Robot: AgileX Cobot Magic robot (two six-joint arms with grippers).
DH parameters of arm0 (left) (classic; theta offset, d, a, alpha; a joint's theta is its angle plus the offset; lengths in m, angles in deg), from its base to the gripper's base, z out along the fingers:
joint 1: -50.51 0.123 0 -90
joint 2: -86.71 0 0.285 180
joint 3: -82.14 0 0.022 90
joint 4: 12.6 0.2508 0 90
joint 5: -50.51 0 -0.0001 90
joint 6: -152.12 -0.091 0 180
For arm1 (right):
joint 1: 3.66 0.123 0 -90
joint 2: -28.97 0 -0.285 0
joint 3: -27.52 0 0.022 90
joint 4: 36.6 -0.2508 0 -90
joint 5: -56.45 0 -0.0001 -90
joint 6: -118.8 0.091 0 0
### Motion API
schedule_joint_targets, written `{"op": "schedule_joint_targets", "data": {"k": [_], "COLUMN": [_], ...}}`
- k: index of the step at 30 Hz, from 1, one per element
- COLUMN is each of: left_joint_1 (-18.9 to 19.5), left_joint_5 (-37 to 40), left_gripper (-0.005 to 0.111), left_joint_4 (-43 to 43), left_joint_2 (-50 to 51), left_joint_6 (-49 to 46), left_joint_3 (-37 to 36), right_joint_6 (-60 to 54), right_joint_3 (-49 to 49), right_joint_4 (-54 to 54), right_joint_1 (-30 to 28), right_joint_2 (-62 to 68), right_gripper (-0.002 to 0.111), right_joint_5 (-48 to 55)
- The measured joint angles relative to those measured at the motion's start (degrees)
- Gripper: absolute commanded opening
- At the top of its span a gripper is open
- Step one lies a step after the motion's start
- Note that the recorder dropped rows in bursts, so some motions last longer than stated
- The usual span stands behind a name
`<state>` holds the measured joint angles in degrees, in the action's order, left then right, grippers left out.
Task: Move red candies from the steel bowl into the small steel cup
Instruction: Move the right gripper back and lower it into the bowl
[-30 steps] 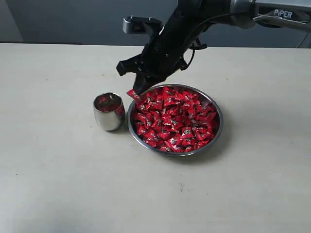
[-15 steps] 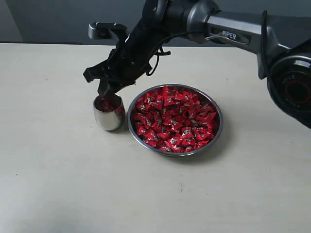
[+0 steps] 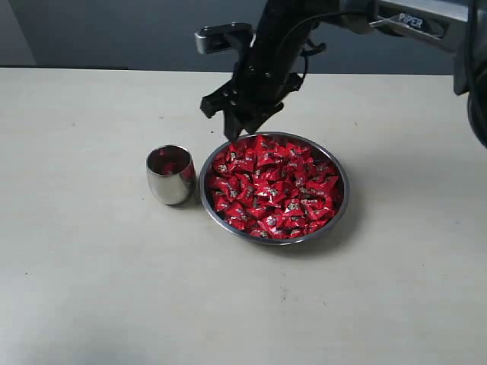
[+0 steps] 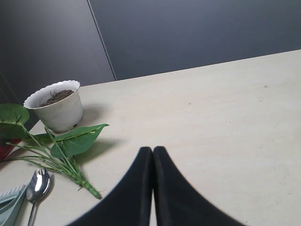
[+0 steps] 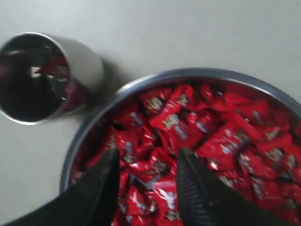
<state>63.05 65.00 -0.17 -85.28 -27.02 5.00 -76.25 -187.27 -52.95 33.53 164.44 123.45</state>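
- While the right tool hangs over the far-left rim of the bowl, its two dark fingers stand spread and nothing is between them.
- Red candies fill the bowl in a heap, almost up to the rim.
- Just left of the bowl stands the cup, upright on the tabletop; the two look very close or touching, I cannot tell which.
- Some red shows inside the cup, but I cannot tell if it is candy or a reflection.
- From the right wrist view, the spread fingers point down at the candies near the bowl's edge on the cup side.
- Away from the bowl, the left tool has its fingers pressed together with nothing between them, above bare tabletop.
- Near the left tool are a white pot with soil, a green leafy twig lying flat and a spoon beside the twig.
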Motion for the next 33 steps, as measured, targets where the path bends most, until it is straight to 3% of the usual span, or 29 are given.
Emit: {"op": "schedule_joint_targets", "data": {"k": [8, 14, 20, 33], "left_joint_1": [0.0, 0.0, 0.0, 0.0], "left_joint_5": [0.0, 0.0, 0.0, 0.0], "left_gripper": [0.000, 0.000, 0.000, 0.000], "left_joint_4": [0.0, 0.0, 0.0, 0.0], "left_joint_2": [0.0, 0.0, 0.0, 0.0], "left_joint_6": [0.0, 0.0, 0.0, 0.0], "left_joint_3": [0.0, 0.0, 0.0, 0.0], "right_joint_6": [0.7, 0.8, 0.7, 0.4], "right_joint_3": [0.5, 6.6, 11.4, 11.5], "right_joint_4": [1.7, 1.9, 1.9, 3.9], "right_joint_1": [-3.0, -3.0, -2.3, 0.1], "right_joint_2": [0.0, 0.0, 0.0, 2.0], "right_gripper": [0.039, 0.049, 0.049, 0.047], "right_joint_5": [2.4, 2.6, 3.0, 2.3]}}
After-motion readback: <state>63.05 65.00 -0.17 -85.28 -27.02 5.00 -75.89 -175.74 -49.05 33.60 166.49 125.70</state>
